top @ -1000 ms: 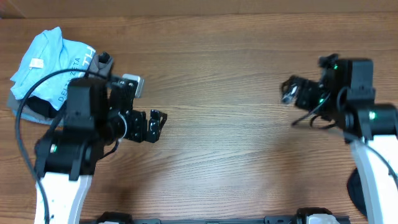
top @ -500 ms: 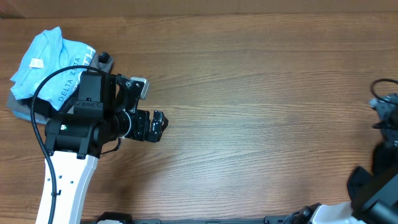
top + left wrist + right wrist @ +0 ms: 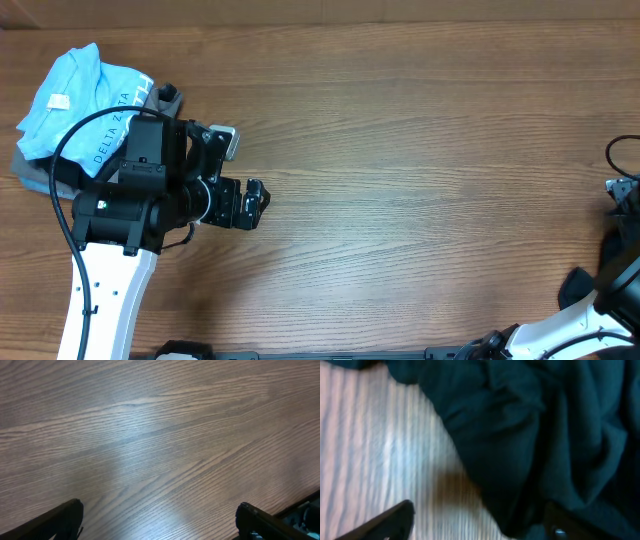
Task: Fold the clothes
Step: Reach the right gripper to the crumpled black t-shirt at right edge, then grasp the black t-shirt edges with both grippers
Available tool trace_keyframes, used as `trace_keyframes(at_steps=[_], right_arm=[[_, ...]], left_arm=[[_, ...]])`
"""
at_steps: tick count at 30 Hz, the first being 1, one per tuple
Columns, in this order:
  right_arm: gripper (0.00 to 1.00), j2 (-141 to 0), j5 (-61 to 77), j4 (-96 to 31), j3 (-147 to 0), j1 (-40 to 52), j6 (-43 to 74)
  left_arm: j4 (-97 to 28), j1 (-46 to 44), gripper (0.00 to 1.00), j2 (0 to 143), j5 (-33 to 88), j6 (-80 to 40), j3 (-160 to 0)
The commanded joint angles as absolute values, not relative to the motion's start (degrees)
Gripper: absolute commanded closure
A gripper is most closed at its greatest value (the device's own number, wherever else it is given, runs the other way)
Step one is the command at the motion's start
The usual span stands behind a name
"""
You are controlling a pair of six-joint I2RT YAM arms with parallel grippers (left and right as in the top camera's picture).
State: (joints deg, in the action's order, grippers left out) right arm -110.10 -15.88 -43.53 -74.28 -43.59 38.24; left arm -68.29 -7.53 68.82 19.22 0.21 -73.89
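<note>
The bench (image 3: 420, 150) is brown wood grain, bare across its middle with a soft glare under my left wrist. There my left jaws hang wide open over nothing but the wood, one fingertip (image 3: 65, 519) at each lower corner of the view. At the far left corner a light blue shirt (image 3: 75, 95) lettered DELTA ZETA lies crumpled on a grey garment (image 3: 28, 168), partly behind my left arm (image 3: 130, 205) and its black cable. My right arm (image 3: 620, 280) is out at the bench's right edge, its jaws standing apart over the crumpled black T-shirt (image 3: 530, 425), which lies on the wood just ahead of and between them.
</note>
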Motion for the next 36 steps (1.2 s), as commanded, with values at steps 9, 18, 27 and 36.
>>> trace_keyframes(at_steps=[9,18,27,36], right_arm=[[0.96,-115.3,-9.0,-44.5,-75.5,-41.8,36.6],[0.96,-112.5,14.2,-40.9,-75.6,-19.0,27.2],[0.8,-112.4,16.8,-37.6,-75.6,14.6,21.3],[0.51,-108.3,4.2,-39.0,-76.0,29.6,18.3]], left_arm=[[-67.8,-7.9,0.0,69.0,18.9,1.3,-75.2],[-67.5,-7.9,0.0,68.9,16.1,1.3,-75.2],[-74.0,-7.9,0.0,68.9,3.4,1.3,-81.4],[-74.2,-7.9,0.0,68.9,4.6,1.3,-86.8]])
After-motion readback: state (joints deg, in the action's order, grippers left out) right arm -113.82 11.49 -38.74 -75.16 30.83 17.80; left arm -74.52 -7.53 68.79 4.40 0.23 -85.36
